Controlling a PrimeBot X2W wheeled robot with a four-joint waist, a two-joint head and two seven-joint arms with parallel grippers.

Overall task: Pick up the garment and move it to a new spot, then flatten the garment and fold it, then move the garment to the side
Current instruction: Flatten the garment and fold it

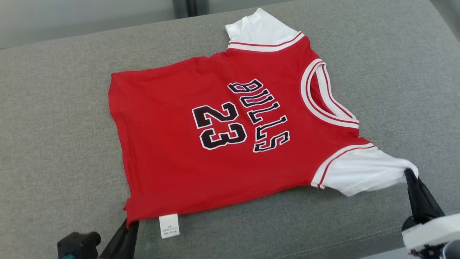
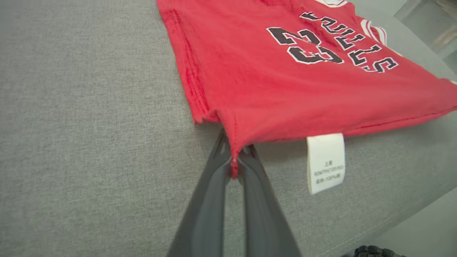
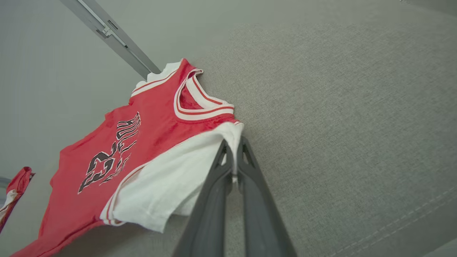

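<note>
The garment [image 1: 230,136] is a red jersey with white sleeves and black "BULLS 23" lettering, spread face up on the grey cushion [image 1: 54,126]. My left gripper [image 1: 130,222] is shut on the jersey's near hem corner, and in the left wrist view the red cloth [image 2: 285,78] is pinched between the fingertips [image 2: 234,151]. My right gripper [image 1: 409,173] is shut on the end of the near white sleeve [image 1: 363,172]. The right wrist view shows that sleeve [image 3: 171,178] clamped at the gripper tips [image 3: 234,144]. The near edge hangs slightly above the cushion and casts a shadow.
A white care label [image 1: 169,226] dangles from the near hem. The cushion's stitched front edge [image 1: 359,237] runs along the lower right, and a dark metal rail [image 1: 190,7] stands behind its far edge. A red and white scrap [image 3: 18,184] shows at the right wrist view's far left.
</note>
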